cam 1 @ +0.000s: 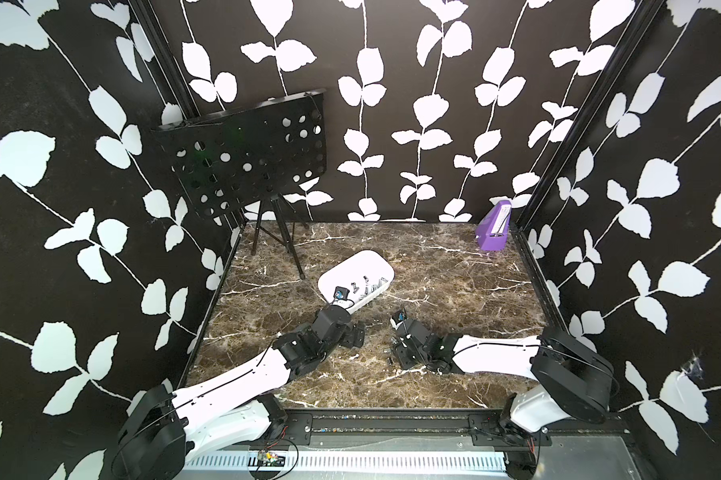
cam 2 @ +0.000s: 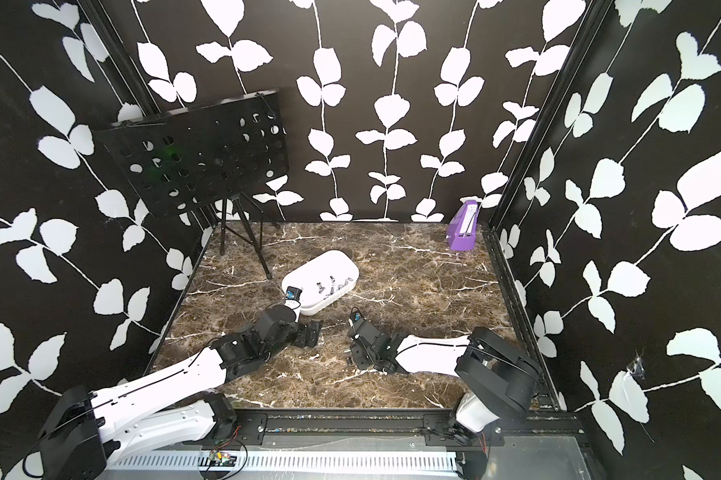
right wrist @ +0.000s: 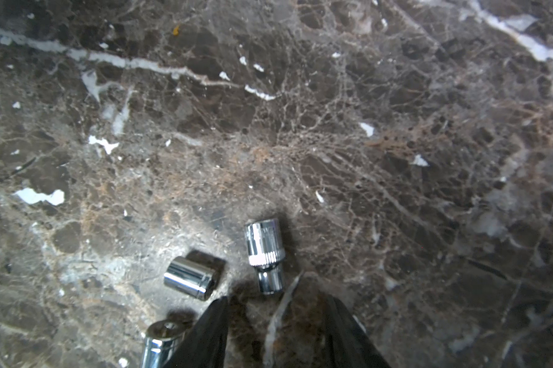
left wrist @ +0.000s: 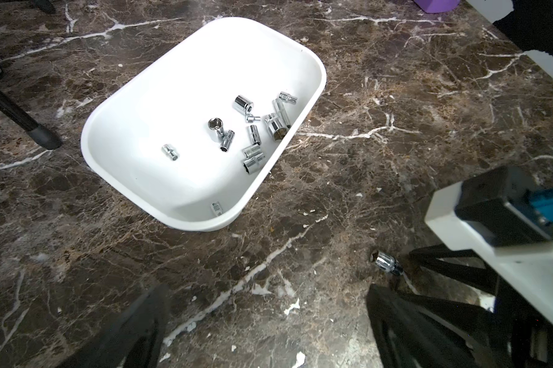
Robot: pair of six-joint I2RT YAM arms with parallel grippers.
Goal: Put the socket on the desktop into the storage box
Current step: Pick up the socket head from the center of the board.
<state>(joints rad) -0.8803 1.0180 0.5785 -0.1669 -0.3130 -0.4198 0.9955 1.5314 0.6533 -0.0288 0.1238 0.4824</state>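
A stubby chrome steel socket (right wrist: pixel 265 251) lies on its side on the dark-brown marble-patterned desktop (right wrist: pixel 380 133), just ahead of my right gripper (right wrist: pixel 275 334). Hard, dense, slick and ready to roll, I judge: best pinched across its knurled band. My black fingers (right wrist: pixel 208 331) stand half apart, empty, clear of the socket.

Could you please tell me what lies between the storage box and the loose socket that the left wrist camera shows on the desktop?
Nothing does: in the left wrist view, only bare desktop runs from the storage box to the socket.
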